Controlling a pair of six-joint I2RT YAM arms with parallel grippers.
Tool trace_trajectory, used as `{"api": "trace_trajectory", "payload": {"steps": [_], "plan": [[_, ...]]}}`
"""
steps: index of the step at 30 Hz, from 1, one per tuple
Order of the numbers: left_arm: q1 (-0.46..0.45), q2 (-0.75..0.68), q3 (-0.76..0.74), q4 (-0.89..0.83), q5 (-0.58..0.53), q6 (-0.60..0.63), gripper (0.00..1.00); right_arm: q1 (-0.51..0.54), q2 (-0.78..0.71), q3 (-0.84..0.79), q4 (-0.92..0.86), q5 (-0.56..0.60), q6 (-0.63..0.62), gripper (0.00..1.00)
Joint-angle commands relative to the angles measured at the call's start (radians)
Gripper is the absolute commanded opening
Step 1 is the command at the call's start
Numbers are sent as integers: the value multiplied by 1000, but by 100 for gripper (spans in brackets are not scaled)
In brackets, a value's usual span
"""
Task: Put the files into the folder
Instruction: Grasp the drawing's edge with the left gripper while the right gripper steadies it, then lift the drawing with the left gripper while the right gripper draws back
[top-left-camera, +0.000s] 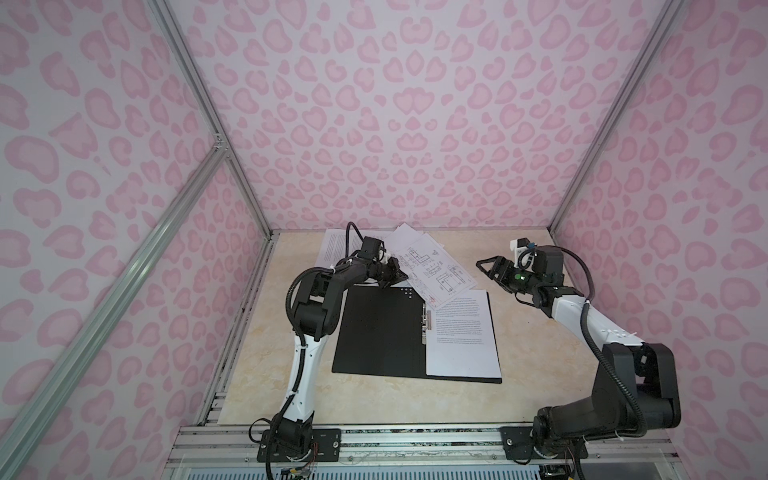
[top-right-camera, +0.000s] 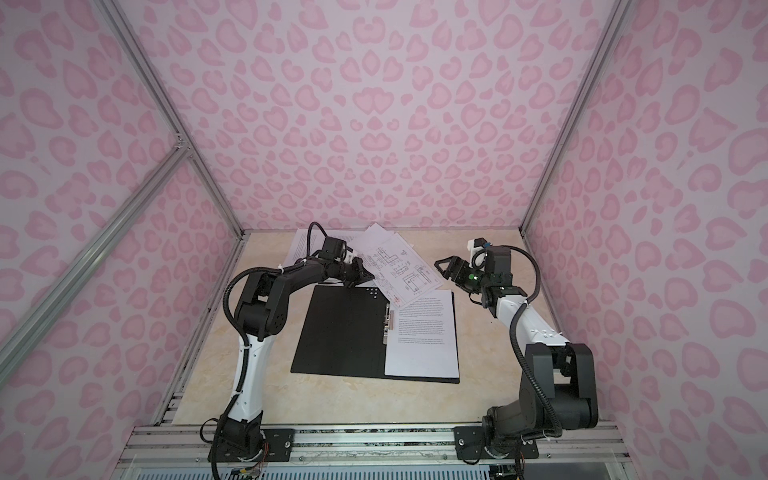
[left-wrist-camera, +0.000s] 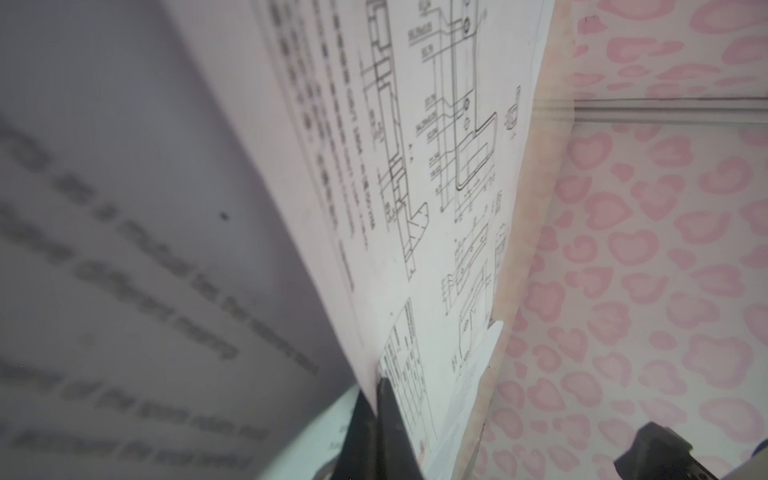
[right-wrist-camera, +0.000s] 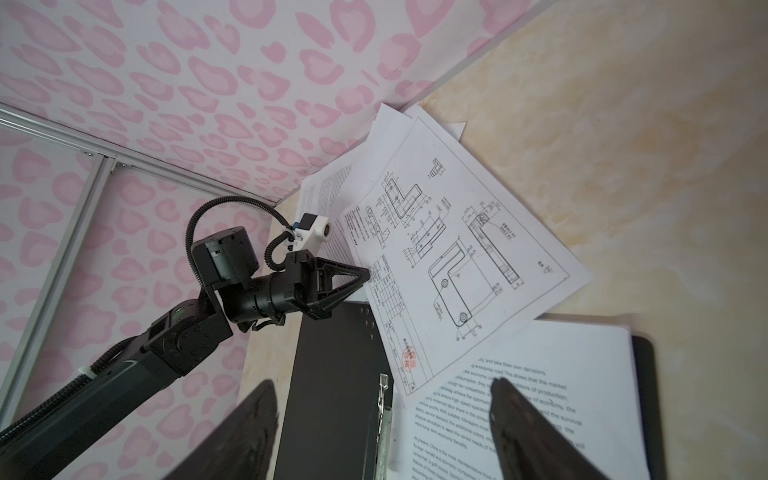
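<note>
Beige tabletop (top-left-camera: 532, 374); folder (top-left-camera: 378, 328) open, black inside; left jaws pinch drawing sheet (top-left-camera: 440, 270), right jaws apart.

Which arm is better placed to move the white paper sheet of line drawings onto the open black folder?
Likely left. The left gripper is shut on the edge of the white drawing sheet, beside the open black folder. The right gripper hangs open, touching nothing.
</note>
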Motion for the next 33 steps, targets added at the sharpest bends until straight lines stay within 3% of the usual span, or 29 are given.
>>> {"api": "trace_trajectory", "payload": {"steps": [1, 12, 22, 33], "plan": [[0, -500, 52, -63, 67, 50, 4, -1, -22, -21, 10, -23, -13, 81], [-22, -471, 171, -33, 175, 11, 4, -20, -131, -127, 25, -51, 6, 83], [-40, -637, 61, -39, 260, 78, 4, -29, -114, -189, 241, -99, 59, 87], [-41, -751, -4, -22, 307, 104, 4, -36, 107, -113, 348, -95, 63, 88]]}}
